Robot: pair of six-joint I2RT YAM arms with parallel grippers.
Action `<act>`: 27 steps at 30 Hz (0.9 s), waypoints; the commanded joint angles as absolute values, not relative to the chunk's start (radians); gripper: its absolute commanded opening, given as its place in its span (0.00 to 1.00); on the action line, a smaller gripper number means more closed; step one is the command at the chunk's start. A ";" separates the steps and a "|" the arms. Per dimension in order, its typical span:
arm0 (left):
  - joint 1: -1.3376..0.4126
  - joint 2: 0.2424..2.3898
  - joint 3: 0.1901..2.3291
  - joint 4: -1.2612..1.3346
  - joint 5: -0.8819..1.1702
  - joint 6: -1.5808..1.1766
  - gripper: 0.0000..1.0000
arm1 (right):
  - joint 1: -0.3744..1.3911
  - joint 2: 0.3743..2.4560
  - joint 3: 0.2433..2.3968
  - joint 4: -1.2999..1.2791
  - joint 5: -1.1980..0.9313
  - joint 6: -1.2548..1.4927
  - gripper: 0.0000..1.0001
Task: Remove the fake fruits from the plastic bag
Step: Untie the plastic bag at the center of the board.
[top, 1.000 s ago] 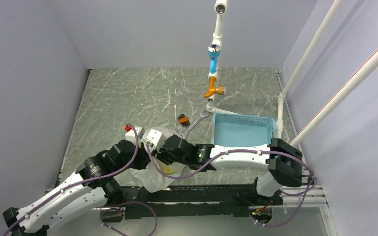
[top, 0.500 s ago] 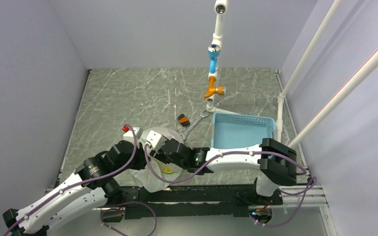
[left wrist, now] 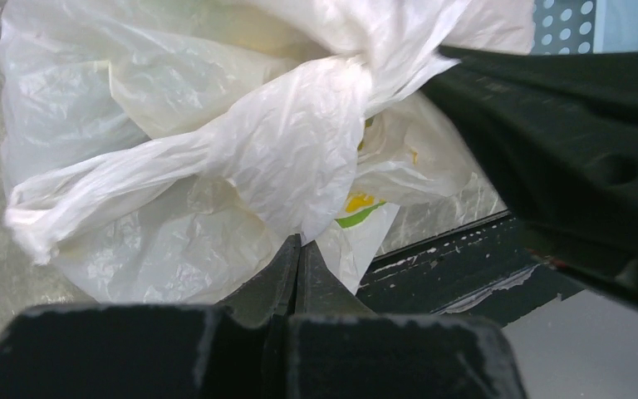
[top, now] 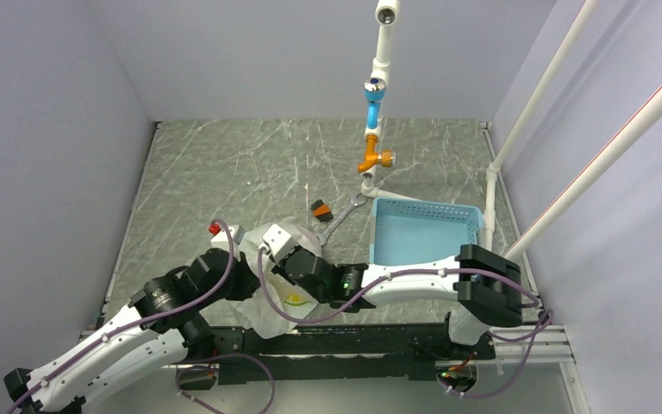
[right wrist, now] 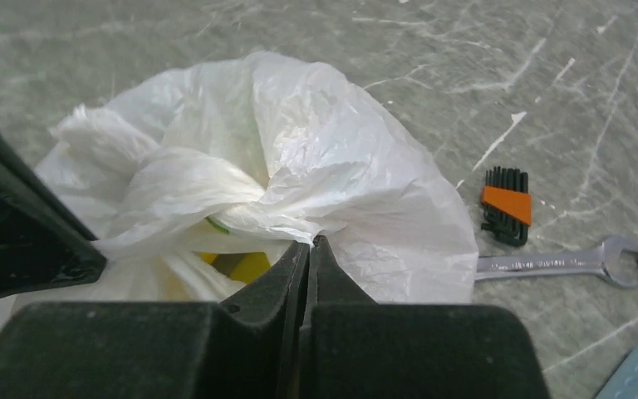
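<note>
The plastic bag (top: 286,302) lies bunched at the table's near edge between my two wrists. In the left wrist view my left gripper (left wrist: 297,243) is shut on a fold of the plastic bag (left wrist: 216,150) low down. In the right wrist view my right gripper (right wrist: 310,242) is shut on the gathered top of the bag (right wrist: 299,158). A yellow fruit (right wrist: 247,266) shows through the bag's mouth just left of the right fingertips. The other fake fruits are hidden inside the bag. A lemon-slice print (left wrist: 355,208) shows on the film.
A light blue basket (top: 422,228) stands to the right of the bag. A silver wrench (top: 338,222) and an orange-and-black hex key set (top: 319,209) lie just behind the bag. A pipe stand with a tap (top: 372,138) rises behind them. The black front rail (left wrist: 449,258) runs right under the bag.
Both grippers have stayed in about the same place; the right one has now closed on the bag, and the left is still shut on it. The bag has kept about the same place and shape between the wrists.
</note>
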State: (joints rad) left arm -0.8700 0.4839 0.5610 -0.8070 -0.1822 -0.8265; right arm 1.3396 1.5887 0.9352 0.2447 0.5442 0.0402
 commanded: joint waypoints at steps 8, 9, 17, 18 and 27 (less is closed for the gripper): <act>-0.874 0.371 0.732 -1.104 -0.282 -0.939 0.00 | 1.212 1.378 0.833 0.299 0.413 0.421 0.00; -0.874 0.352 0.740 -1.106 -0.268 -0.923 0.04 | 1.205 1.372 0.829 0.298 0.386 0.429 0.00; -0.873 0.351 0.840 -1.075 -0.184 -0.836 0.55 | 1.202 1.390 0.865 0.270 0.256 0.414 0.00; -0.874 0.369 0.876 -1.075 -0.199 -0.814 0.64 | 1.203 1.385 0.857 0.279 0.242 0.412 0.00; -0.874 0.757 1.122 -1.159 -0.308 -0.593 0.87 | 1.203 1.356 0.854 0.264 0.212 0.407 0.00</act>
